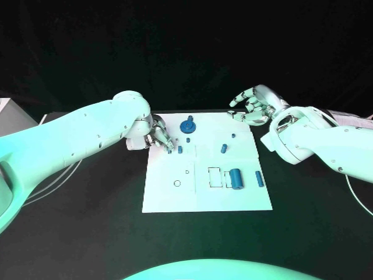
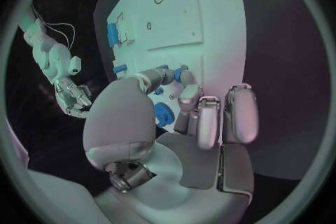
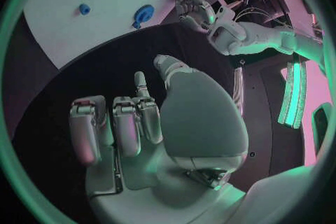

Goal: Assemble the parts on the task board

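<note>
Several blue parts (image 1: pixel 235 178) are seen loose on the white board (image 1: pixel 207 195), so much seems left; a small peg (image 1: pixel 169 150) is between the left hand's (image 1: pixel 157 135) fingertips, while nothing is held in the right hand's (image 1: pixel 255 105) curled fingers.

White task board (image 1: pixel 203 186), small blue parts (image 1: pixel 235 178) scattered on it

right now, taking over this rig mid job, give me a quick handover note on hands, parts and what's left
Left hand: at the white task board's far left corner, fingertips by a small blue peg; whether it grips the peg, I cannot tell.
Right hand: off the board's far right corner, over the black table, fingers curled, holding nothing.
Parts: blue round knob piece at the far edge; large blue cylinder and slim blue pin lying near the right edge; small blue pieces mid-board.
Done: cannot tell how many parts are seated.
Left: the lying cylinder and pin at least.
</note>
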Available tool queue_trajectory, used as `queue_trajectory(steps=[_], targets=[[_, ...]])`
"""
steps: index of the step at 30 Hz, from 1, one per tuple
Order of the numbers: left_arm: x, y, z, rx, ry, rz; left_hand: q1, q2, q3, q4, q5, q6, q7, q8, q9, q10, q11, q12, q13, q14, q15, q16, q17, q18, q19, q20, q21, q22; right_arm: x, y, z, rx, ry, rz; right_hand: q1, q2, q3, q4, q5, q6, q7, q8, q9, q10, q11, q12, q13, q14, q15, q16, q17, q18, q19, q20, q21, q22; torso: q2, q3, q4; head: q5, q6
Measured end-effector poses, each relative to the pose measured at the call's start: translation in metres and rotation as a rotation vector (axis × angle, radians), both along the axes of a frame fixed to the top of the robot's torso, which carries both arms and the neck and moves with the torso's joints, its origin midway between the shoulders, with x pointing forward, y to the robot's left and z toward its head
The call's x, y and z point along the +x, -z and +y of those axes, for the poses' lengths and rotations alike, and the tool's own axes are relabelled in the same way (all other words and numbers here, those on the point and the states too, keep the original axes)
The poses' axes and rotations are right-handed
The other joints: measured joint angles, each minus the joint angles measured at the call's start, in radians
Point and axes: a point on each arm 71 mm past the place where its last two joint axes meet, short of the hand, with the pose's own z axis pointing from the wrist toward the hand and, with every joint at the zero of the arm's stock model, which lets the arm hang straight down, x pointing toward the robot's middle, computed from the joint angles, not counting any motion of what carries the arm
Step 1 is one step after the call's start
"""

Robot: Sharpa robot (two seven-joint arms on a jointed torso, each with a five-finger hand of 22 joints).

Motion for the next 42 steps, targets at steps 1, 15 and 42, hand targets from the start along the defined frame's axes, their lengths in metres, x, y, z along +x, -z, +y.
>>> queue_trajectory(steps=[1, 15, 42], targets=[[0.0, 0.0, 0.001, -0.004, -0.003, 0.001, 0.0, 0.0, 0.0, 0.0, 0.0, -0.002, 0.002, 0.0, 0.0, -0.002, -0.001, 0.0, 0.001, 0.0, 0.0, 0.0, 0.0, 0.0, 0.0, 0.0, 0.0, 0.0, 0.0, 0.0, 0.0, 0.0, 0.0, 0.0, 0.0, 0.0, 0.0, 0.0, 0.0, 0.0, 0.0, 0.0, 0.0, 0.0, 0.0, 0.0, 0.0, 0.0, 0.0, 0.0, 0.0, 0.0, 0.0, 0.0, 0.0, 0.0, 0.0, 0.0, 0.0002, 0.0, 0.0], [-0.002, 0.0, 0.013, -0.058, -0.036, 0.028, 0.023, 0.006, 0.0, 0.0, 0.008, 0.017, -0.017, -0.119, 0.001, 0.012, -0.007, 0.0, 0.006, 0.0, 0.0, 0.0, 0.0, 0.0, 0.0, 0.0, 0.011, 0.0, 0.0, 0.0, -0.002, -0.002, 0.003, 0.001, 0.0, 0.0, 0.01, -0.001, 0.0, 0.0, 0.0, 0.0, 0.006, 0.0, 0.0, 0.0, 0.0, 0.0, 0.0, 0.0, 0.0, 0.0, 0.0, 0.0, 0.0, 0.0, 0.0, 0.0002, 0.0008, 0.003, 0.006], [0.002, -0.012, 0.02, -0.057, -0.011, 0.08, 0.045, 0.026, 0.0, 0.0, 0.008, 0.028, -0.02, -0.142, -0.009, 0.015, -0.01, 0.0, 0.005, 0.0, 0.0, 0.0, 0.0, 0.0, 0.0, 0.0, 0.015, 0.0, 0.0, 0.0, -0.002, -0.003, 0.004, 0.001, 0.0, 0.0, 0.01, -0.001, 0.004, 0.0, 0.0, 0.0, 0.007, 0.0, 0.0, 0.0, 0.001, 0.0, 0.0, 0.0, 0.0, 0.0, 0.0, 0.0, -0.004, -0.001, 0.001, 0.0008, -0.001, 0.004, 0.009]])
